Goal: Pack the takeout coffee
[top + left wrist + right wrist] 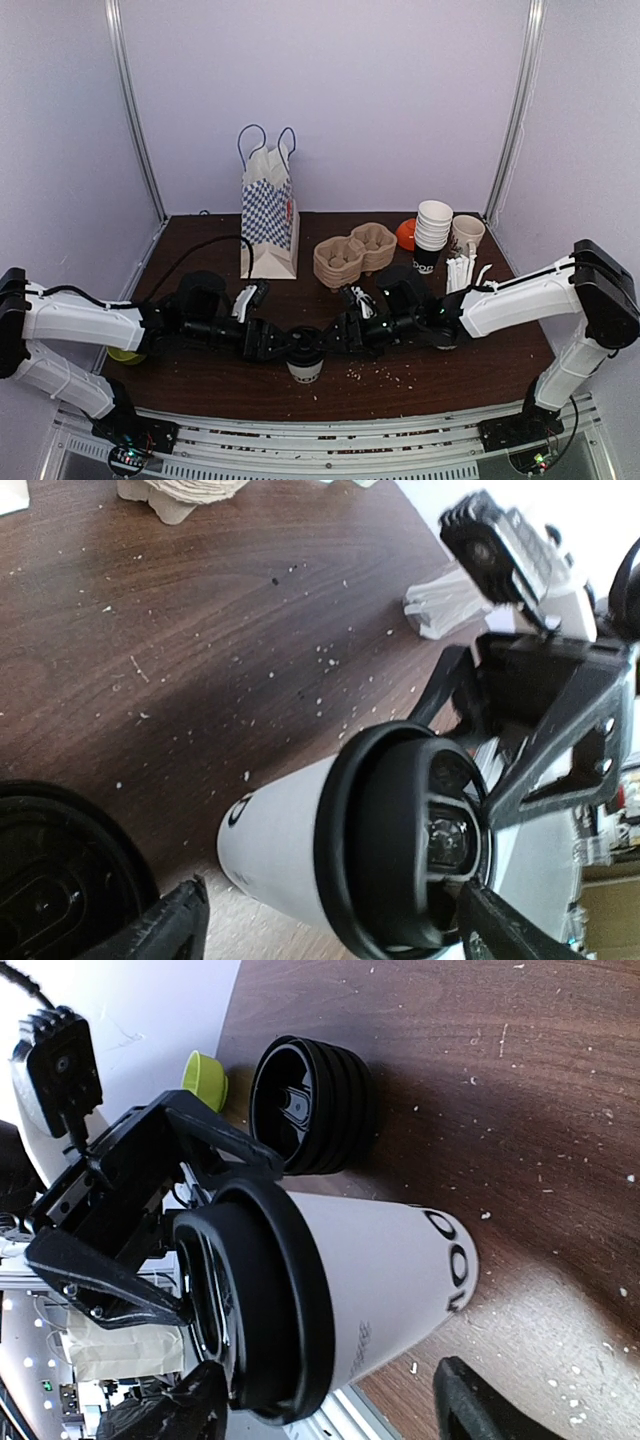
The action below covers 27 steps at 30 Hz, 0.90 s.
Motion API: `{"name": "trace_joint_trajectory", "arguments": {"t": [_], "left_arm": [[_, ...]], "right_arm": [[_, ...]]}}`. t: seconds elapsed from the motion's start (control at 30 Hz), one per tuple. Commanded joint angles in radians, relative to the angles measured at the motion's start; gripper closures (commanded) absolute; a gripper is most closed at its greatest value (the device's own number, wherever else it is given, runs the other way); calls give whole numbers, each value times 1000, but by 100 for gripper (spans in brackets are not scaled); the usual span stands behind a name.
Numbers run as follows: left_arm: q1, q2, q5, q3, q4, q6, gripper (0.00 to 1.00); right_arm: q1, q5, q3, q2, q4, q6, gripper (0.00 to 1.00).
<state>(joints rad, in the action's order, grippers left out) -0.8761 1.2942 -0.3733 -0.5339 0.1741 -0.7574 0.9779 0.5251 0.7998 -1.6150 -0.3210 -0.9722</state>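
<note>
The takeout coffee cup [305, 360], white with a black lid, stands upright near the table's front edge. My left gripper [272, 345] reaches it from the left and my right gripper [338, 338] from the right. In the left wrist view the cup [290, 850] sits between the open fingers [175, 925], with a gap at its base. The right wrist view shows the cup [390, 1280] between that gripper's open fingers [480, 1405], also with a gap. The brown pulp carrier tray [352, 252] lies empty behind, apart from both grippers.
A blue-and-white checked paper bag [268, 215] stands at the back left. A stack of white cups [432, 232], a glass of straws [460, 270] and an orange object [405, 235] are at the back right. A stack of black lids [315, 1105] and a green object [205, 1078] lie left of the cup.
</note>
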Motion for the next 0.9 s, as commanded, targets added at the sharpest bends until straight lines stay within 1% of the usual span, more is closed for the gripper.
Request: {"name": "trace_joint_trajectory", "arguments": {"t": [0.0,0.03,0.2,0.33,0.43,0.57,0.77,0.87], "left_arm": [[2,-58,34,-78,-117,62,4],[2,-68,45,-97,-141,74,2],[1,-112,135,-159,-243,137,2],[-35,-121,201,-208,-314,213,2],[-87,-73,266,-290,-422,268,2],[-161,15,345,-394,-540,298,2],[-230,129,438,-496,-659,285,2],[-255,174,455,-530,-686,280,2]], "right_arm": [[6,-31,67,60,128,51,26],[7,-36,79,71,141,57,25],[5,-82,89,131,184,87,25],[6,-228,70,220,261,135,25],[7,-318,52,281,299,162,25],[6,-375,49,332,361,187,25],[5,-407,24,391,383,191,25],[4,-410,12,409,384,190,25]]}}
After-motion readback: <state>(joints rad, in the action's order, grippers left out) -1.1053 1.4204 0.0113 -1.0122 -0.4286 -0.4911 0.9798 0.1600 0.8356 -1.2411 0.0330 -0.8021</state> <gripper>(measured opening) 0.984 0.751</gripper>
